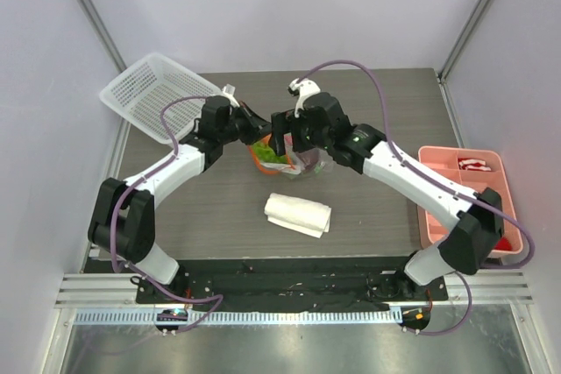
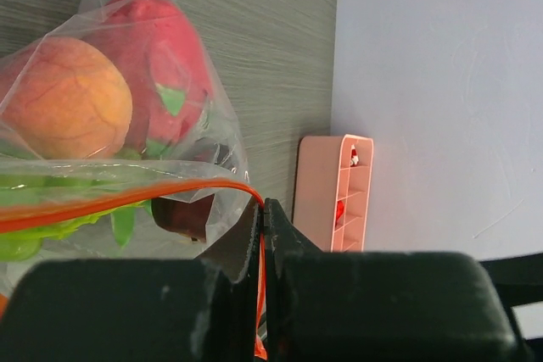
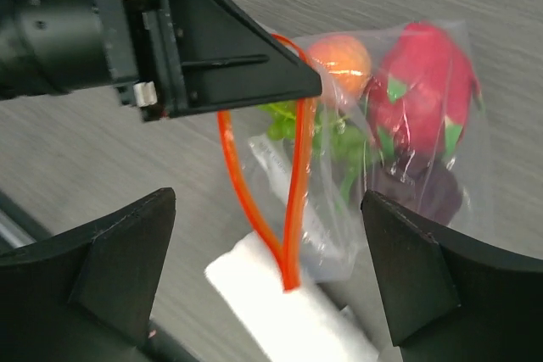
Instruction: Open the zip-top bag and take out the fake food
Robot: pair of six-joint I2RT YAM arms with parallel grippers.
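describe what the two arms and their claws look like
The left arm and right arm both have white shells on their links and bulky black joints. A thin purple cable loops loosely along each one. The right arm shows a small green light near its wrist. The left claw and right claw are matte black, with blocky wedge-shaped fingers.

Bag [image 3: 373,142] mouth gapes as an open loop between orange zipper strips [image 3: 293,209]. Left gripper [image 2: 263,214] pinches one strip, blocking that side. Cloth [image 1: 298,214] lies just in front of the bag. Basket [image 1: 145,94] and tray [image 1: 460,151] sit well apart at the table edges.
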